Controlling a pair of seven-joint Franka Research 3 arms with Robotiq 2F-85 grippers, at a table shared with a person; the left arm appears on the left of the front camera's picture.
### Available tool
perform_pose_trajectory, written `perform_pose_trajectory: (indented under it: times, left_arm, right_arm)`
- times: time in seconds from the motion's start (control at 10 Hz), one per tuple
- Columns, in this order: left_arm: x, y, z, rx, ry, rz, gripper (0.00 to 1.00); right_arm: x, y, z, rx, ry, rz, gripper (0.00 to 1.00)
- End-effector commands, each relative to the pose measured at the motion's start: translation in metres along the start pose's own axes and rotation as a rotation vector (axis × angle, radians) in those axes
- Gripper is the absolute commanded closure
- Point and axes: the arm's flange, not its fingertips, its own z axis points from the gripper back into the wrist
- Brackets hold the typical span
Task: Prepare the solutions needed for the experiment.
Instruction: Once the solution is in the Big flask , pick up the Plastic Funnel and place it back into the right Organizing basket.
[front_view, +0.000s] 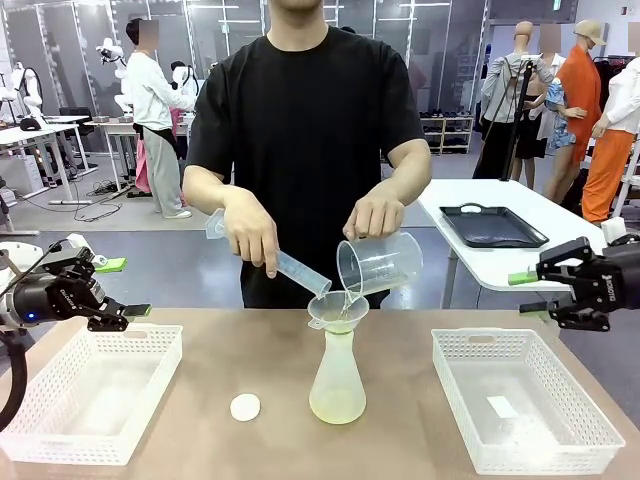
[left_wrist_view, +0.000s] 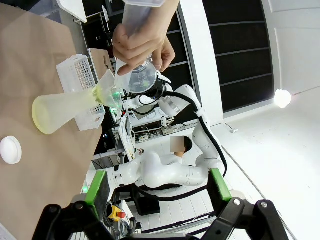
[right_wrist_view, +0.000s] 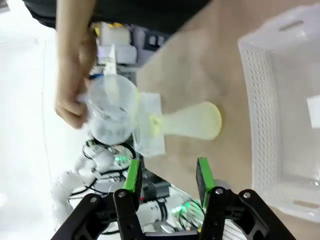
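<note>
Solution (front_view: 337, 408) is sitting in the upright conical flask (front_view: 337, 372).
Left gripper (front_view: 123, 288) and right gripper (front_view: 525, 296) are flanking it equally, both spread and empty.

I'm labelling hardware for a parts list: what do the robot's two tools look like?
The left tool and right tool are black, blocky two-finger units with bright green pads on the fingertips and white lettering on the body. A black cable loops below the left one.
</note>
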Motion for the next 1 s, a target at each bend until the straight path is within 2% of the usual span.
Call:
perform_pose_trajectory:
  times: [0.0,0.7,0.9]
  left_arm:
    - [0.000,-0.003,-0.002,-0.008,-0.007,-0.005,0.00]
    - [0.000,-0.003,-0.002,-0.008,-0.007,-0.005,0.00]
    - [0.000,-0.003,-0.002,-0.008,-0.007,-0.005,0.00]
  right_arm:
    - [-0.053,-0.033,-0.027,0.043,-0.019,0.024,0.44]
    - [-0.041,-0.039,-0.045,0.158,0.148,-0.112,0.44]
    - [-0.040,-0.039,-0.049,0.171,0.147,-0.110,0.44]
